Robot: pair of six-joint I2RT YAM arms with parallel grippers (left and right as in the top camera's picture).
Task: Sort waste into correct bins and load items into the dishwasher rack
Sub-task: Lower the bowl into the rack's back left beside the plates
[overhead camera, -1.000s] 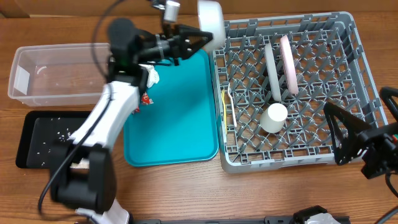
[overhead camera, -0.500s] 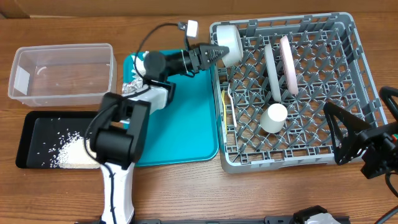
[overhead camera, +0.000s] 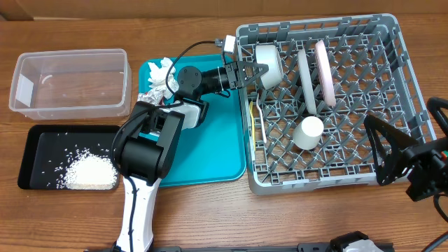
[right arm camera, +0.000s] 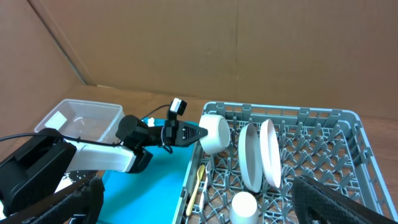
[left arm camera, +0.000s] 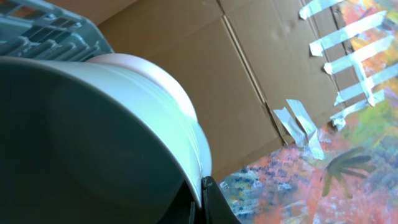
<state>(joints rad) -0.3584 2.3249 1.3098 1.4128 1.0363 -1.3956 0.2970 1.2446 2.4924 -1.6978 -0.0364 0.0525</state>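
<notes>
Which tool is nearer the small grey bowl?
Left. The left tool grips the small grey bowl at the grey plastic rack's far-left corner; the right tool sits off its near-right edge.

The wooden table (overhead camera: pixel 315 224) carries 4 things: clear tub (overhead camera: pixel 70 54), black tray (overhead camera: pixel 31 157), teal tray (overhead camera: pixel 210 147), grey rack (overhead camera: pixel 315 22).

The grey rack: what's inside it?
Grey-green plate, pink plate, both on edge; white cup; yellow utensil along wall nearest teal tray. The left tool holds a bowl at one corner, hiding what's beneath.
</notes>
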